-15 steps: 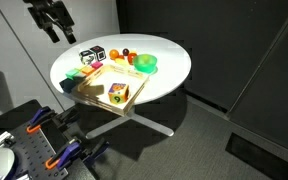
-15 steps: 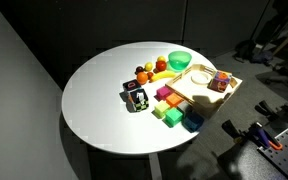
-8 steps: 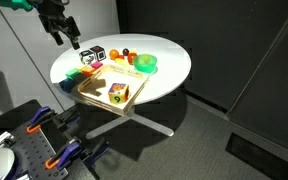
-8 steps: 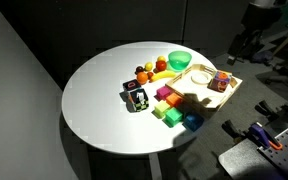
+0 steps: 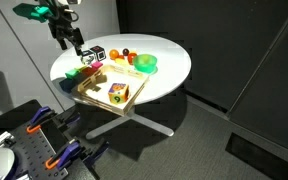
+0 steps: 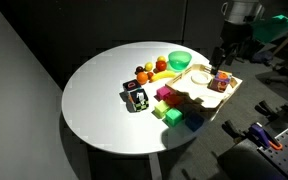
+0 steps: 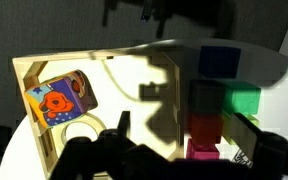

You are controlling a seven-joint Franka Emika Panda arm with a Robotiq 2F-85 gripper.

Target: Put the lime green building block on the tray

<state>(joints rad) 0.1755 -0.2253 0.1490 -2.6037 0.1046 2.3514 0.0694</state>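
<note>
- Plastic, we judge: the lime green building block [image 7: 246, 103] looks light, rigid and smooth, so we would pinch two flat opposite sides squarely.
- It sits on the table [image 6: 94, 100], at the right of the wrist view, just beside the tray [image 7: 64, 60] and packed among other blocks.
- Those neighbours hide its lower faces.
- Our fingers [image 7: 89, 155] stand wide and hold nothing; they show as dark silhouettes, with the tips hard to make out.

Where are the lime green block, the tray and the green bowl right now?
lime green block [image 6: 170, 117]: an exterior view, on its top face.
tray [image 6: 230, 94]: an exterior view, on its rim at the table-edge side.
green bowl [image 6: 179, 60]: an exterior view, on its inside.
</note>
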